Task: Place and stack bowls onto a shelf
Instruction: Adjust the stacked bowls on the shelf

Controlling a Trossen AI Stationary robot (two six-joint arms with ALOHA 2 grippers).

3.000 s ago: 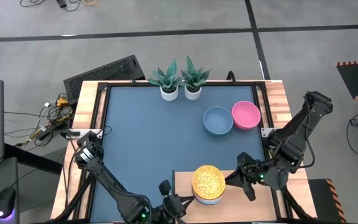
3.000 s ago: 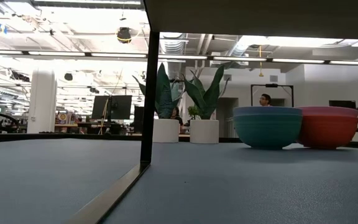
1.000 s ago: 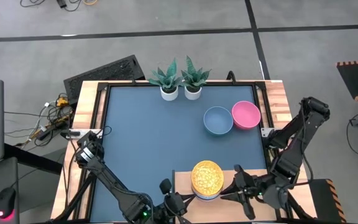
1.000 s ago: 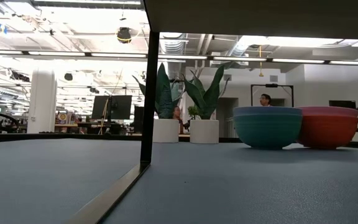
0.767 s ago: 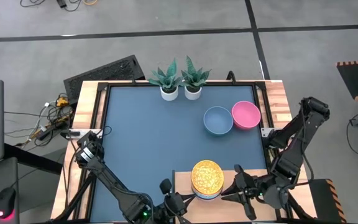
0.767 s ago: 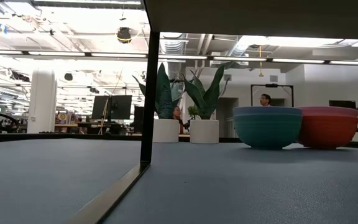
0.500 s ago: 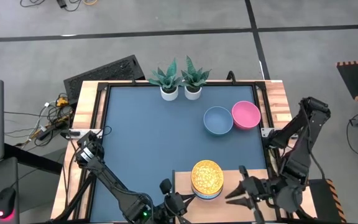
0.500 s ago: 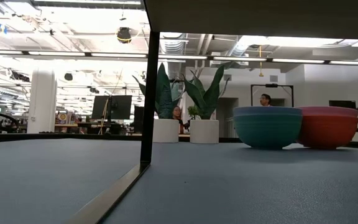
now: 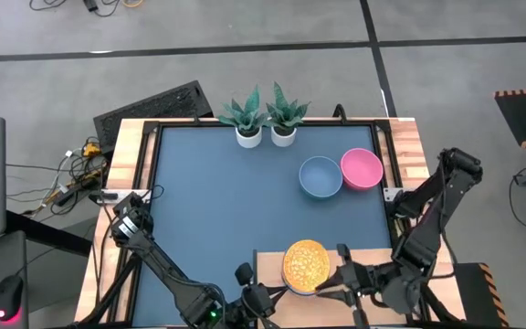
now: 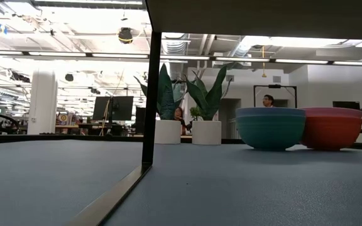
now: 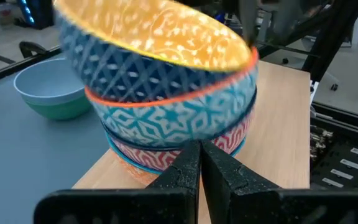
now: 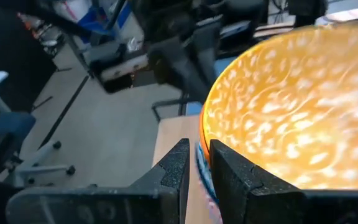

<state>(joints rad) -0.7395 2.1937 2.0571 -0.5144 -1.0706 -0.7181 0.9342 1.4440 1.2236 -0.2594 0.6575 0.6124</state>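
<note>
- Right gripper [image 12: 194, 163] pinches the rim of the yellow bowl [image 9: 305, 266], tilting it above the stack of patterned bowls [image 11: 179, 127] on the shelf [image 9: 268, 261]
- Left gripper [image 11: 200, 163], fingers shut and empty, waits at the near edge, pointed at the stack

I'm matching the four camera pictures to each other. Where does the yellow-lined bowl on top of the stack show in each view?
High view: yellow bowl, bottom centre, on the shelf.
Low view: not in it.
Left wrist view: upper centre, tilted on the stack.
Right wrist view: fills the right side.
Shared landmark: the shelf.
</note>
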